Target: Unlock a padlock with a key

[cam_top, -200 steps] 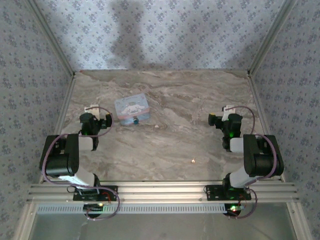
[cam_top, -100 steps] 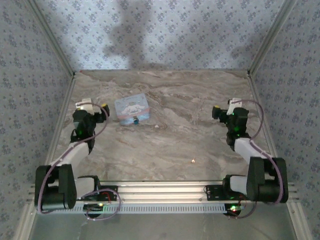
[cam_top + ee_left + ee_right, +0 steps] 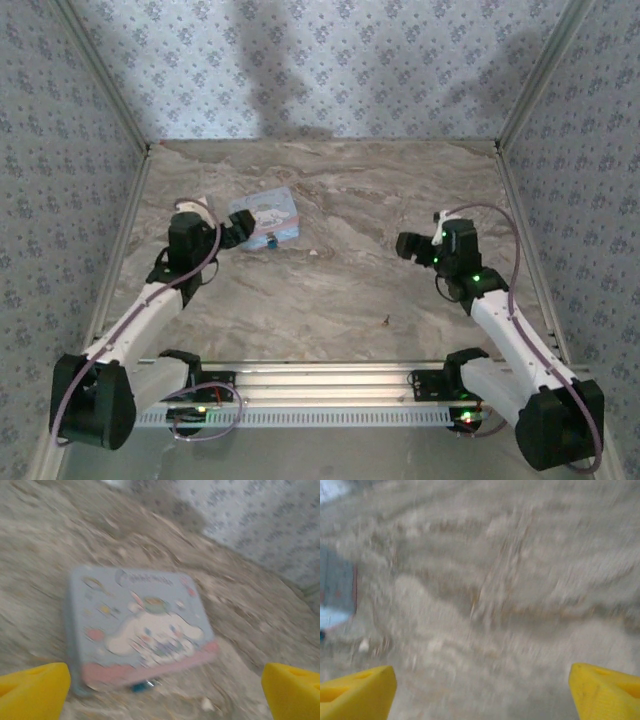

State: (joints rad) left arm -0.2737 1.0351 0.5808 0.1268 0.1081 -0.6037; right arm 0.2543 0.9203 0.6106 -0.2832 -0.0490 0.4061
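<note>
Your left gripper (image 3: 235, 228) has reached forward to tin (image 3: 265, 213), fingers (image 3: 35, 686) wide apart. Padlock (image 3: 272, 242) touches tin's near edge, table (image 3: 350, 195) left-centre. Right gripper (image 3: 408, 247) has swung inward, fingers apart. Key (image 3: 385, 321), likely that speck near front edge, unmoved.

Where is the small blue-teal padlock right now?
Top view: the blue-teal padlock sits left of centre, at the near edge of the light-blue cartoon tin, beside the left hand.
</note>
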